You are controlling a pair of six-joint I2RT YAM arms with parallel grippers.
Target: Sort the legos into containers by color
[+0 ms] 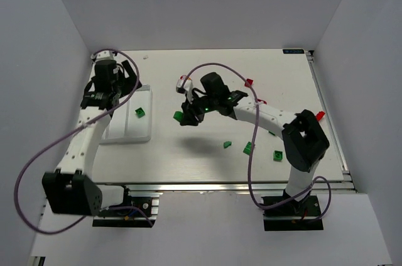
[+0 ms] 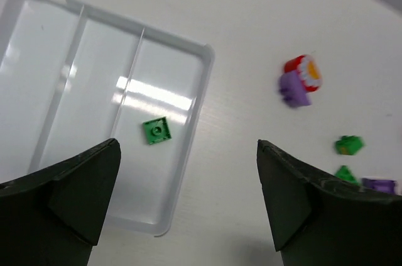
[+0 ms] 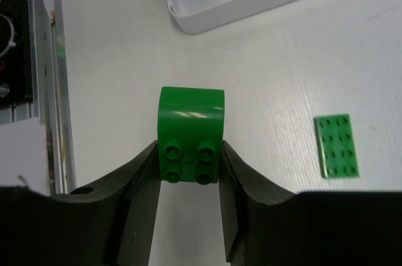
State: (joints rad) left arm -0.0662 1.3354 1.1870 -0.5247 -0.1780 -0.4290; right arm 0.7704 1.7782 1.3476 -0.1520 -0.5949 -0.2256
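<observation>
Held brick: a green brick (image 3: 190,112) with a rounded front, clamped by its two flat sides, studs facing the wrist camera, above the middle of the table.
Long axis: in line with the fingers; the rounded end sticks out past the tips, toward the tray.
Right gripper (image 3: 190,150): jaws closed on the green brick, one finger on each side.
Tray (image 3: 251,5): white, split by thin walls, lying by the left edge of the table. In the right wrist view its nearest corner is ahead of the brick, with bare table between.
Key relation: the tray lies to the left of the right gripper, near but not under it. As I judge it, the brick must be carried over the tray's wall before release.
Target compartment: the one nearest the table's middle, where a small green block (image 2: 155,131) already lies. Green belongs there, I judge.
Left gripper (image 2: 188,153): jaws wide apart and empty, hanging over the tray's far end.
Nearer arm: the left is nearer the tray, but the right has the brick.
Risk: the left gripper hangs above the same tray, so the two could crowd each other.
Loose pieces: a flat green plate (image 3: 339,146) right of the held brick; a red, purple and white piece (image 2: 300,80) toward the far edge.
</observation>
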